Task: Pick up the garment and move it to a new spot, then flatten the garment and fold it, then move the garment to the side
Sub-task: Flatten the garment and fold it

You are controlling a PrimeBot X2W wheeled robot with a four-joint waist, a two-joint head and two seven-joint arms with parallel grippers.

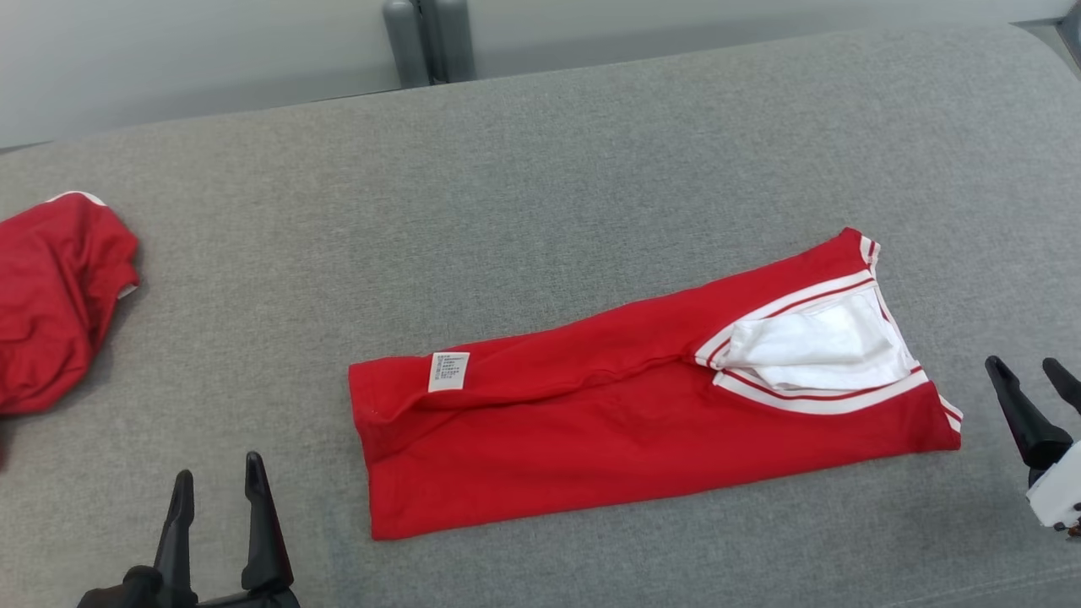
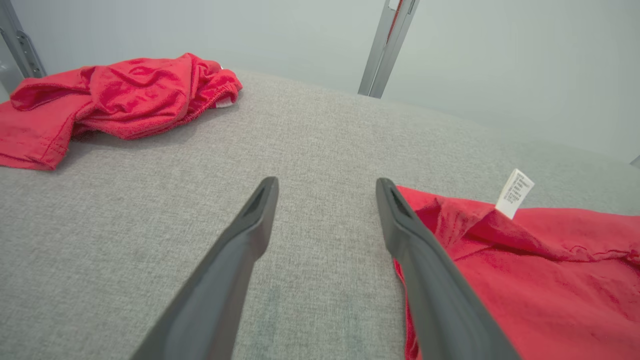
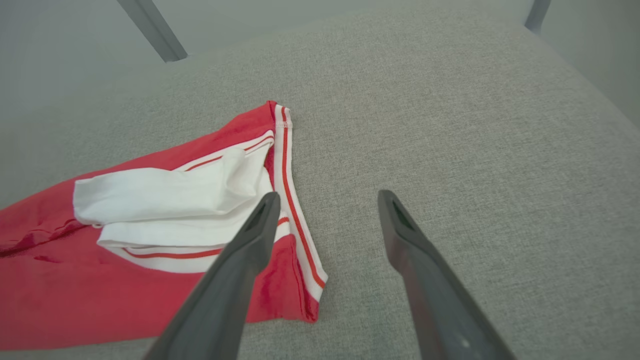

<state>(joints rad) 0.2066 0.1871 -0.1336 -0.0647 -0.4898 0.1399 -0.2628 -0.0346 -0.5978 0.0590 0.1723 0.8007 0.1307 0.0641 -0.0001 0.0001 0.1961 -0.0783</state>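
The left gripper (image 1: 218, 469) and right gripper (image 1: 1023, 363) are hovering wide open, empty, flanking the red garment (image 1: 642, 422); uneven lifting risks unfolding.

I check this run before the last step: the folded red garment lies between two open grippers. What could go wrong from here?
1. The folded red garment has loose layers near its care label; the left gripper may pinch only the top one, and the fold may open.
2. The white lining sticks out near the right gripper and may snag.
3. Moved left, it may meet the crumpled red garment.
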